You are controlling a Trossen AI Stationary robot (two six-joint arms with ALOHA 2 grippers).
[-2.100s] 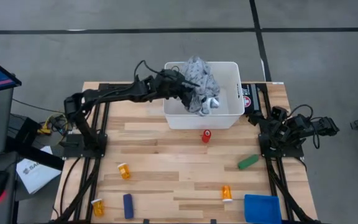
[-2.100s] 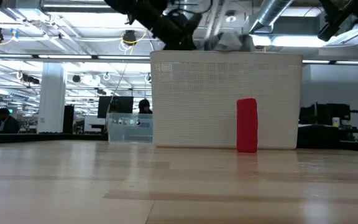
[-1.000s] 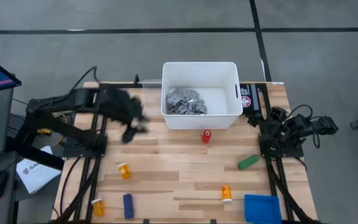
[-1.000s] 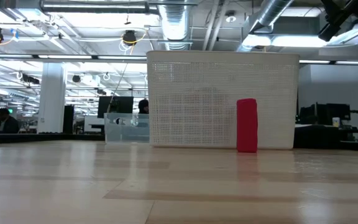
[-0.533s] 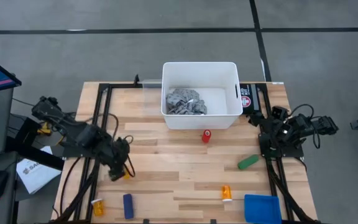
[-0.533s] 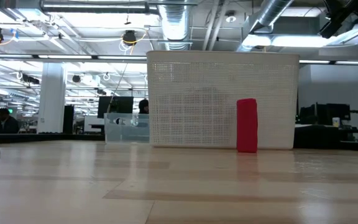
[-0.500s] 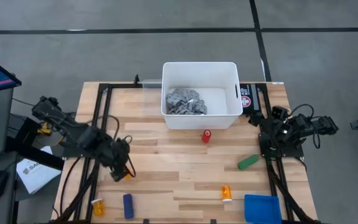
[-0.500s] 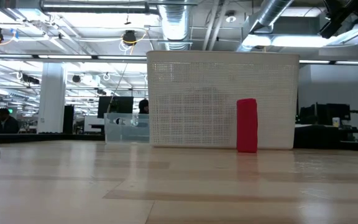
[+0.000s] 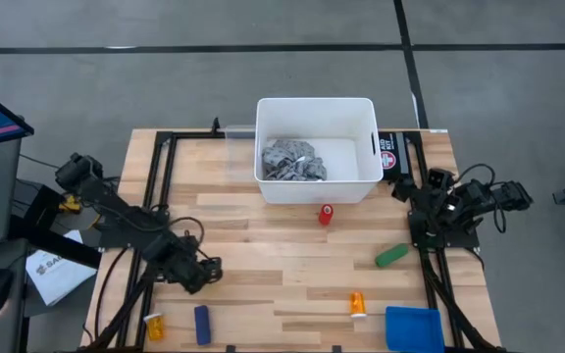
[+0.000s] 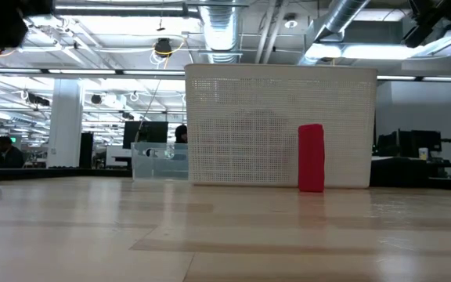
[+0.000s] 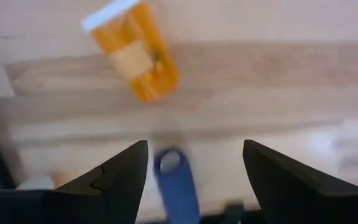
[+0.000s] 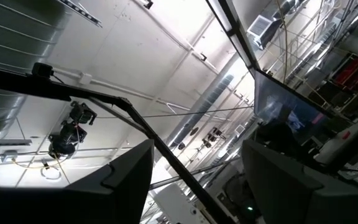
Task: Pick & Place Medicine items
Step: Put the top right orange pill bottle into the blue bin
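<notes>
An orange pill bottle (image 11: 132, 50) with a white cap lies on its side on the wood. My left gripper (image 11: 194, 149) hovers open above it, toward the table's left near part (image 9: 201, 274), and hides it in the high view. Two more orange bottles lie flat: one at the near left corner (image 9: 154, 326), one near the front edge right of centre (image 9: 358, 304). The white bin (image 9: 365, 116) stands at the far middle with a grey rag (image 9: 292, 160) inside. My right gripper (image 12: 197, 149) rests open at the table's right edge (image 9: 447, 208), pointing up at the ceiling.
A blue stick (image 9: 202, 325) lies near the front left, also seen past my left fingers (image 11: 176, 183). A red cylinder (image 9: 327, 214) stands just before the bin, a green piece (image 9: 392, 255) lies to the right, and a blue cloth (image 9: 415, 328) sits at the near right corner.
My left gripper has swung from over the bin toward the table's near edge and come down over the orange bottle at the left. The rag, held up by that gripper before, now lies in the bin.
</notes>
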